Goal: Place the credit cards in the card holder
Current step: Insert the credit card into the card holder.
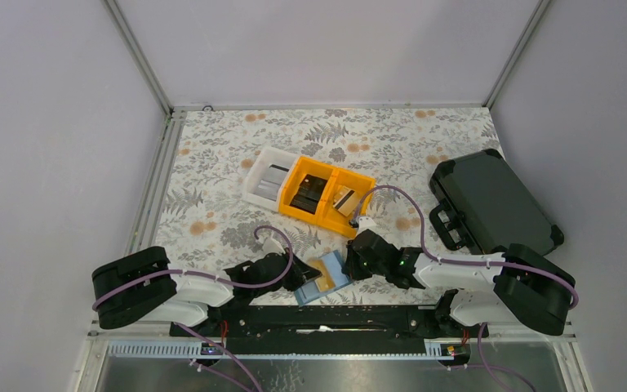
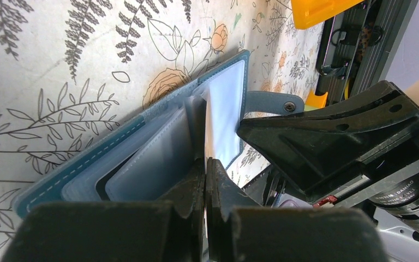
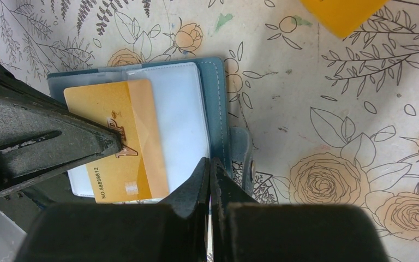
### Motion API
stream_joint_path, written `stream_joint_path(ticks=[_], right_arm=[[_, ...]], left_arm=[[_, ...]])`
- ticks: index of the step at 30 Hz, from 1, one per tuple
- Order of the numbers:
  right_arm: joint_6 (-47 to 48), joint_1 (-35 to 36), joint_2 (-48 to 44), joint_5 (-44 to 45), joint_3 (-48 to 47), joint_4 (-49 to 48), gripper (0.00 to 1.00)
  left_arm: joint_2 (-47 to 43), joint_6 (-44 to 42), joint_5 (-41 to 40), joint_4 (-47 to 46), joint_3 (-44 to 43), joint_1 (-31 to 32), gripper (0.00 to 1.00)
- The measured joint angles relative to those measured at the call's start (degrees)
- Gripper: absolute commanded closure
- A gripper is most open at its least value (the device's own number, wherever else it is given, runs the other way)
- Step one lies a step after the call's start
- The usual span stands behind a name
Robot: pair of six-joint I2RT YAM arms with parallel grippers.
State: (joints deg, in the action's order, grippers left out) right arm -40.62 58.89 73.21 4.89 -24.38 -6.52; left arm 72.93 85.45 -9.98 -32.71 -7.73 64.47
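The teal card holder (image 1: 336,273) lies open near the table's front edge, between both arms. A gold credit card (image 3: 109,114) rests on its pale inner pockets (image 3: 180,120), its right part under a clear pocket leaf. My left gripper (image 2: 206,164) is shut on this card's left side and sees it edge-on. My right gripper (image 3: 210,162) is shut, its tip over the card holder's right edge (image 3: 215,109) beside the snap tab (image 3: 245,158). Further credit cards, dark (image 1: 309,193) and pale (image 1: 344,198), lie in the bins behind.
A white bin (image 1: 255,184) and two joined orange bins (image 1: 324,216) sit mid-table behind the card holder. A large black hard case (image 1: 490,204) lies at the right. The right arm's cable (image 1: 400,196) loops over the floral cloth near the bins.
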Motion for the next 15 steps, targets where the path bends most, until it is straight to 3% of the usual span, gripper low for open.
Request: stream_joint_path(ticks=[11,15], right_arm=[[0.02,0.00,-0.11,0.02,0.00,0.22,1.00],[0.07,0.00,-0.31,0.09,0.00,0.48,1.00]], left_arm=[[1.68,1.07,1.07,-2.08,0.31,-0.02,1.00],[5.46,1.88,2.47,-6.40,0.35,-0.37,0.93]])
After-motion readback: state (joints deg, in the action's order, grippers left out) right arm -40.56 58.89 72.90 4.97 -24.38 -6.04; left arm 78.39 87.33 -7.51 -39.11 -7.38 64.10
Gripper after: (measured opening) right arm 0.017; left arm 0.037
